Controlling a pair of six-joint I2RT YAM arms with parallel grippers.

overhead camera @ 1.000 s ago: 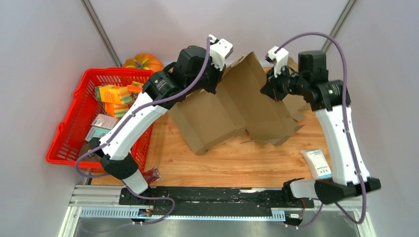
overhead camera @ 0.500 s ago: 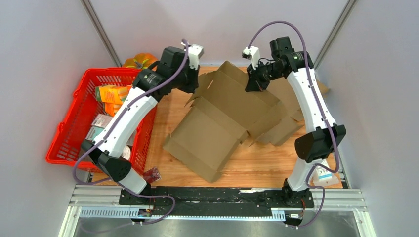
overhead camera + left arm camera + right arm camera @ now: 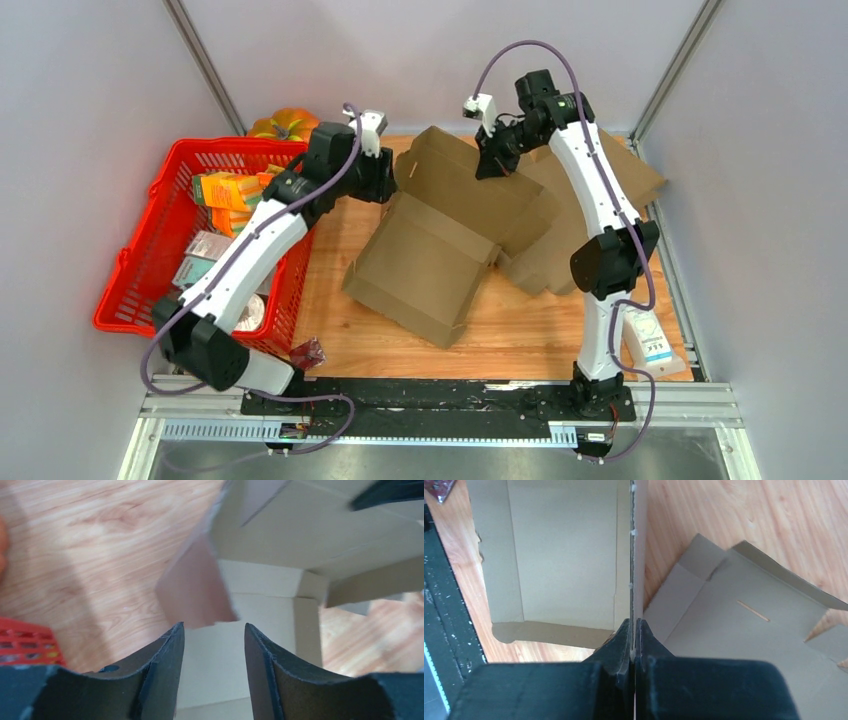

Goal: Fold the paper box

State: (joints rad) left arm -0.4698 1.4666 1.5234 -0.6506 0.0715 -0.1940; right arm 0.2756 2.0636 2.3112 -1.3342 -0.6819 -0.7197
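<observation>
The paper box (image 3: pixel 430 255) is a brown cardboard sheet, partly folded, lying on the wooden table with its walls raised at the far side. My right gripper (image 3: pixel 491 163) is shut on the top edge of one upright wall (image 3: pixel 638 555), which stands edge-on between its jaws (image 3: pixel 634 622). My left gripper (image 3: pixel 388 182) hovers open just left of the box's far-left corner. In the left wrist view a loose flap (image 3: pixel 195 592) hangs just beyond the open gripper (image 3: pixel 214 626), with nothing between the fingers.
A red basket (image 3: pixel 135 255) with packaged goods stands at the left, a pumpkin (image 3: pixel 290 123) behind it. More flat cardboard panels (image 3: pixel 612 178) spread to the right of the box. A white packet (image 3: pixel 648 338) lies at front right and a dark red sachet (image 3: pixel 308 352) at front left.
Both arms have moved down and a little to the left and the box has tipped down onto the table. My left gripper has opened and let go of the flap; the right stays clamped.
</observation>
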